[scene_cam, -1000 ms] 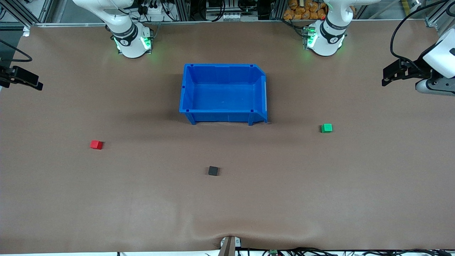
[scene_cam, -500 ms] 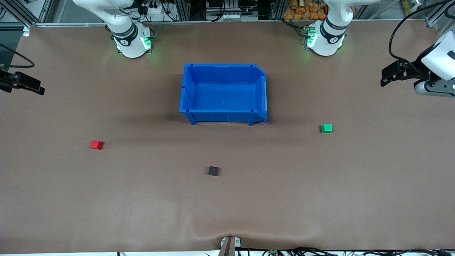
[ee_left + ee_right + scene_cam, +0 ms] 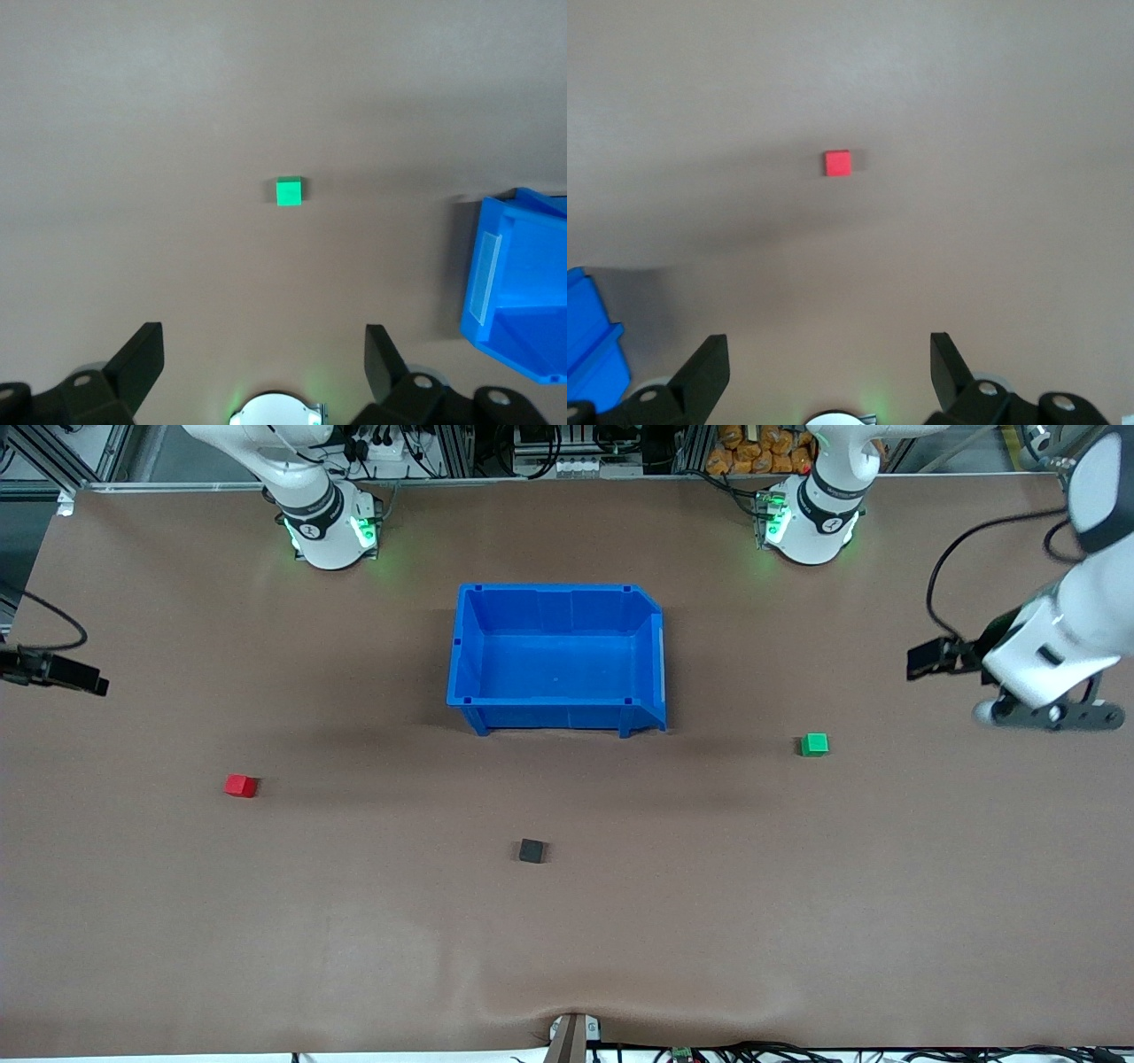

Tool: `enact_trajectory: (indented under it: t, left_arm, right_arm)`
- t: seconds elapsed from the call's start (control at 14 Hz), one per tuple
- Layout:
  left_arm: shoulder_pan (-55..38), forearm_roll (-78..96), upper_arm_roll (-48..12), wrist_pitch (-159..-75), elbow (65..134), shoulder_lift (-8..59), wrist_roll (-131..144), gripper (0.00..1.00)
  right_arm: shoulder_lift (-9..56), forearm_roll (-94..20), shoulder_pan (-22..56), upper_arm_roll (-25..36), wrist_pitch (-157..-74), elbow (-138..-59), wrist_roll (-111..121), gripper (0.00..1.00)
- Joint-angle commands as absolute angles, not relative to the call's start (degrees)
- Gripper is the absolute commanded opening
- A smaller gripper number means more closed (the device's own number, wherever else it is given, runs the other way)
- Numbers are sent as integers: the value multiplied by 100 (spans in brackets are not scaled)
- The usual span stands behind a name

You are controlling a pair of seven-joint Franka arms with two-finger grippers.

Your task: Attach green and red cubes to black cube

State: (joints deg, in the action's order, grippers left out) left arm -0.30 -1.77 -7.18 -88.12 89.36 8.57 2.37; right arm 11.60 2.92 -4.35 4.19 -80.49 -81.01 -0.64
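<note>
The red cube [image 3: 239,785] lies toward the right arm's end of the table, the black cube [image 3: 532,850] mid-table nearest the front camera, and the green cube [image 3: 814,744] toward the left arm's end; all 3 look small, rigid and light, best pinched across 2 flat sides. The right gripper [image 3: 824,372] hangs spread and empty over bare table short of the red cube, but it is cut off at the front view's edge. The left gripper [image 3: 266,367], equally spread and empty, hangs over table short of the green cube, and whatever joins the cubes cannot be made out.

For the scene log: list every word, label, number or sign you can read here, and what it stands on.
No text can be read in any view.
blue bin: a pale label strip on one end wall, nothing legible on it.
green cube, red cube, black cube: plain faces, no markings.
</note>
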Motion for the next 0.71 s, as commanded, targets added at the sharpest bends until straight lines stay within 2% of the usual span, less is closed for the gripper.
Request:
enact_trajectory:
  t: [0.0,0.07,0.36,0.5,0.64]
  left_arm:
    - [-210,-220,-756,-9218,8964,1264,404,100]
    - [-272,-220,-756,-9315,9017,1335,413,100]
    - [-317,-220,-756,-9395,9342,1371,422,100]
    - [-264,-228,-747,-9509,9509,1389,413,100]
    - [-133,-246,-747,-9667,9684,1450,413,100]
  right_arm:
    - [1764,334,-650,360,-7990,-8024,-114,100]
    - [1871,308,-764,360,-8033,-8016,-114,100]
    - [2968,351,-888,360,-8173,-8016,-387,100]
    - [3504,308,-1088,352,-8803,-8120,-360,100]
    - [3761,220,-1064,343,-9384,-8305,-386,100]
